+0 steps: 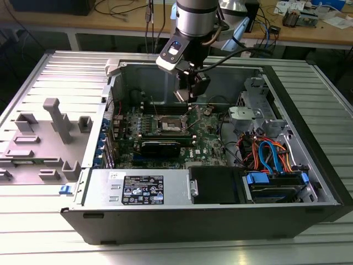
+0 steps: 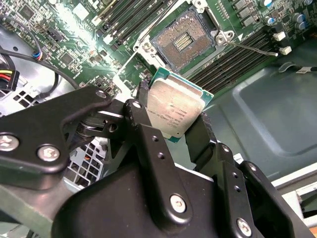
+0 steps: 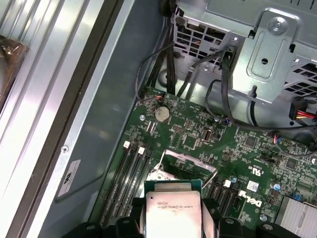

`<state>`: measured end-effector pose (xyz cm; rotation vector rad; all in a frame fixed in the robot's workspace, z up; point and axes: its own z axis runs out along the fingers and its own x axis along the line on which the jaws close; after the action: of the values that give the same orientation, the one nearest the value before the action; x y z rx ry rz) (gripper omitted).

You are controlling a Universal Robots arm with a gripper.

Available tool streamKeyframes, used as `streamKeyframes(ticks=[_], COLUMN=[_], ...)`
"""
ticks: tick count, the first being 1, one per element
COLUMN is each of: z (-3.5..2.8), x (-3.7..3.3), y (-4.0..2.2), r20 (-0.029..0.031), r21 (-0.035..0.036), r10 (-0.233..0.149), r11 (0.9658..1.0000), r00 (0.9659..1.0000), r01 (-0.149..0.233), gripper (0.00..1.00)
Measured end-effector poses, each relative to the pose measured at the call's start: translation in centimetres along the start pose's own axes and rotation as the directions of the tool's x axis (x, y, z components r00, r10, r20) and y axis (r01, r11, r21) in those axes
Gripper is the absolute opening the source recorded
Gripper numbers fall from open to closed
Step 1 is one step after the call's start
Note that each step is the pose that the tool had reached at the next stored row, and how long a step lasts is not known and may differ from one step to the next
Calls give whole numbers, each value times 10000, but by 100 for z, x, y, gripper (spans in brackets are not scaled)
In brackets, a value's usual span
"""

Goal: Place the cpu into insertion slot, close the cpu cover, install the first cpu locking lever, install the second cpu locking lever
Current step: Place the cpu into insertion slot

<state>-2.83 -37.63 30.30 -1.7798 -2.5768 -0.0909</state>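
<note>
Near square insertion slot [image 2: 185, 42]: gripper [image 2: 171, 115] pinches silvery cpu [image 2: 176, 106].

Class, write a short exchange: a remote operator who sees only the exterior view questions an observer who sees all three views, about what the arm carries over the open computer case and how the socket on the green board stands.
Operator: From the exterior view I see the arm above the board. Is it carrying anything?
Observer: Yes. In the second wrist view the gripper is shut on the cpu, pinching it by two opposite edges.
Operator: Is the socket ready to take it?
Observer: In the second wrist view the insertion slot lies uncovered and empty, and the cpu is held clear of it.
</note>
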Motion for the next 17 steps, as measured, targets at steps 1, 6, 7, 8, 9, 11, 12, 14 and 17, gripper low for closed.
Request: streamKeyframes(ticks=[1,6,7,8,9,11,12,14,17], z=[3,12,12,12,12,12,12,12,12], x=[0,1,1,1,1,1,1,1,1], y=[0,-4,-4,-4,-4,-4,-4,-4,-4], r20=[2,4,4,4,4,4,4,4,5], r21=[2,10,10,10,10,10,10,10,10], r10=[95,248,248,248,249,249,249,249,250], r11=[10000,9997,9997,9997,9997,9997,9997,9997,9997], r00=[10000,9997,9997,9997,9997,9997,9997,9997,9997], r01=[-95,-248,-248,-248,-249,-249,-249,-249,-250], gripper=[55,55,55,55,55,55,55,55,55])
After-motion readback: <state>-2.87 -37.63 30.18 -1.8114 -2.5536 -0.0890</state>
